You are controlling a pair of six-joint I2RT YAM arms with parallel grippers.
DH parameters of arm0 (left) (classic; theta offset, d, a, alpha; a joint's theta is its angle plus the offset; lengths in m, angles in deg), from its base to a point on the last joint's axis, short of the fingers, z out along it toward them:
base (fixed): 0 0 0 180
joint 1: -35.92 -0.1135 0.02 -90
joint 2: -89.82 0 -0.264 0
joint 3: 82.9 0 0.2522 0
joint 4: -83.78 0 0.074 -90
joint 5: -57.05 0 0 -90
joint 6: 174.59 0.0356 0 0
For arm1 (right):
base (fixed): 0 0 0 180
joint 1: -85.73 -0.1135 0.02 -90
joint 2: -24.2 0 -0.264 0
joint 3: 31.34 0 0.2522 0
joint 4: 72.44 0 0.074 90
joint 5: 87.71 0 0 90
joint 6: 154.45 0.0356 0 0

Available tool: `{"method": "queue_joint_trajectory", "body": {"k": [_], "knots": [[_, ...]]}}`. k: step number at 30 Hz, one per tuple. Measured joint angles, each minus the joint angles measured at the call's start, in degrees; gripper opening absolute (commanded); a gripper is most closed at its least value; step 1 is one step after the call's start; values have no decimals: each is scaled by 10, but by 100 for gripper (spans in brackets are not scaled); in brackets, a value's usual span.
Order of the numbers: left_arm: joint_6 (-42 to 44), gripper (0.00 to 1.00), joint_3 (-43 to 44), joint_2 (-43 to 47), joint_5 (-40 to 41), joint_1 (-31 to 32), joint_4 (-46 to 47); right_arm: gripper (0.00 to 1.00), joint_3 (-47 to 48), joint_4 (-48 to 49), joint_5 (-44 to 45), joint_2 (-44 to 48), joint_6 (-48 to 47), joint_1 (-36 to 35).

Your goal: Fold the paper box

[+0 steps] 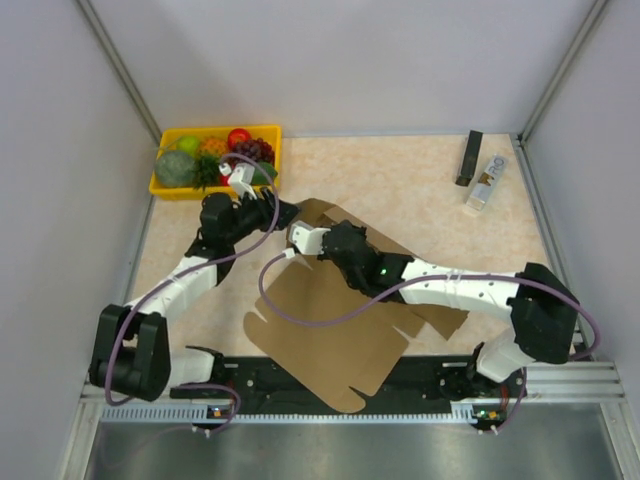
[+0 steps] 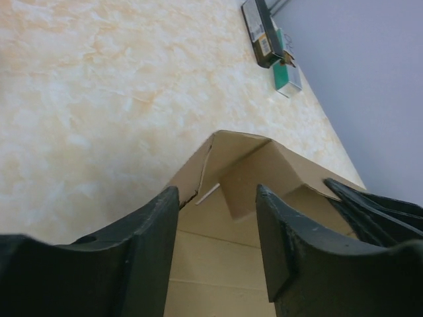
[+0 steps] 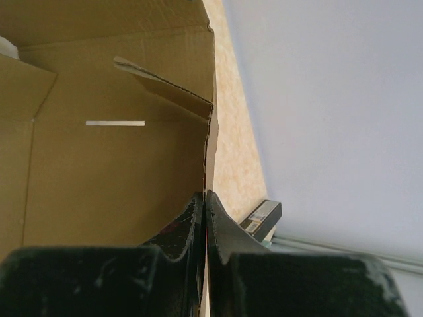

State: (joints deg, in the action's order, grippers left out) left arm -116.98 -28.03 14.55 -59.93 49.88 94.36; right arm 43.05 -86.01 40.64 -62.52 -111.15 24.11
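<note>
The paper box (image 1: 330, 325) is a brown die-cut cardboard sheet lying mid-table, its far end folded upward. My right gripper (image 3: 205, 198) is shut on the raised panel's edge (image 3: 209, 152), pinching the thin cardboard between both fingers; in the top view it sits at the sheet's far part (image 1: 335, 240). My left gripper (image 2: 217, 198) is open, its fingers (image 2: 158, 224) either side of the folded corner (image 2: 238, 165) with a small tab and slot, not touching it. In the top view it is at the sheet's far left corner (image 1: 283, 213).
A yellow tray of fruit (image 1: 215, 158) stands at the back left, right behind the left arm. A black bar (image 1: 469, 157) and a small box (image 1: 485, 183) lie at the back right. Grey walls enclose three sides.
</note>
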Motion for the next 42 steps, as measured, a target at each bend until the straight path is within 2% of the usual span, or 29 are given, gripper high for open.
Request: {"method": "queue_joint_trajectory", "body": {"k": [2, 5, 10, 14, 18, 19, 22, 26, 31, 34, 38, 42], "knots": [[-2, 43, -18, 28, -10, 0, 0, 1, -7, 9, 13, -5, -2, -12], [7, 40, -53, 87, -14, 0, 3, 1, -11, 16, 21, -6, 5, -14], [27, 41, -140, 185, 14, 0, 48, 1, -26, 38, 27, -5, 17, -14], [24, 41, -203, 203, 24, 9, 110, 1, -38, 52, 30, 0, 24, -14], [90, 42, -225, 183, 47, 83, 164, 1, -45, 56, 16, 15, 37, -14], [114, 47, -225, 173, 58, 108, 179, 1, -46, 56, 13, 17, 38, -14], [176, 52, -232, 139, 89, 149, 247, 1, -48, 55, 8, 20, 39, -14], [239, 53, -230, 85, 114, 155, 309, 1, -54, 54, 6, 24, 39, -14], [293, 52, -201, 29, 114, 155, 334, 1, -59, 43, 2, 33, 43, -13], [311, 50, -189, 9, 109, 155, 358, 1, -59, 41, -1, 34, 45, -12], [325, 42, -176, -19, 84, 155, 391, 1, -59, 40, -3, 34, 45, -12], [330, 45, -163, -45, 50, 155, 407, 1, -59, 38, -7, 35, 47, -9]]}}
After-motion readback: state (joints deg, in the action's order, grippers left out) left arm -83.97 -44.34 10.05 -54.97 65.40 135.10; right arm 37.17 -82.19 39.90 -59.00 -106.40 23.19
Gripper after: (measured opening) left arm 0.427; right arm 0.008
